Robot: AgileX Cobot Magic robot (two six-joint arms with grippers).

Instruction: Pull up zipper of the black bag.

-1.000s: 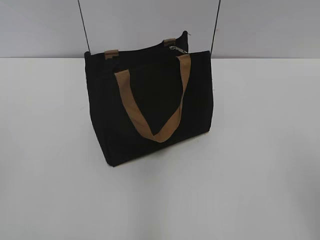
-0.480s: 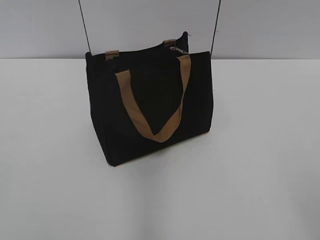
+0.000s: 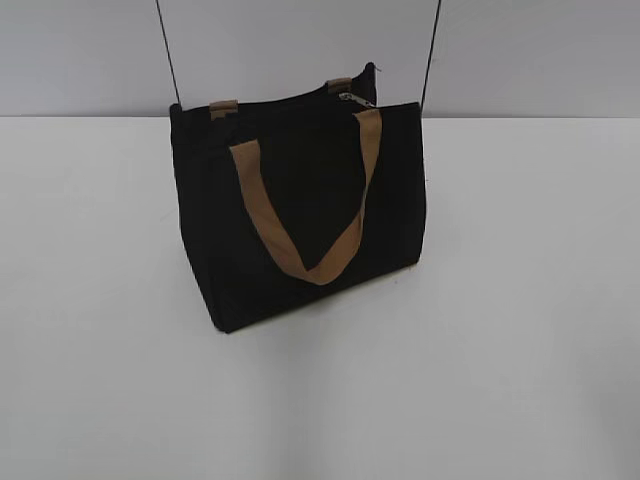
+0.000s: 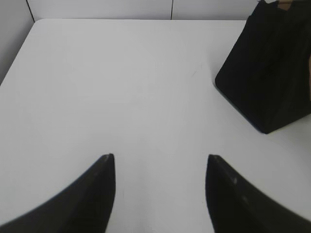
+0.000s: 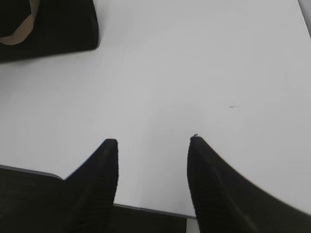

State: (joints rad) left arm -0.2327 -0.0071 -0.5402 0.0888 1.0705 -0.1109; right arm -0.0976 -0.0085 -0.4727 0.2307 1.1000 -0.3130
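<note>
The black bag (image 3: 300, 215) stands upright on the white table, with a tan loop handle (image 3: 305, 215) hanging down its front. The zipper runs along its top edge, with the small silver pull (image 3: 356, 98) at the right end. Two thin black seams run up the wall behind the bag. Neither gripper shows in the exterior view. My left gripper (image 4: 160, 158) is open and empty over bare table, with the bag (image 4: 272, 73) far to its upper right. My right gripper (image 5: 154, 141) is open and empty near the table's front edge, with the bag (image 5: 48, 24) far to its upper left.
The white table (image 3: 520, 300) spreads around the bag, with a grey wall (image 3: 300, 40) behind it. The table's front edge (image 5: 146, 209) shows under my right gripper. A wall corner (image 4: 14, 29) lies at the far left in the left wrist view.
</note>
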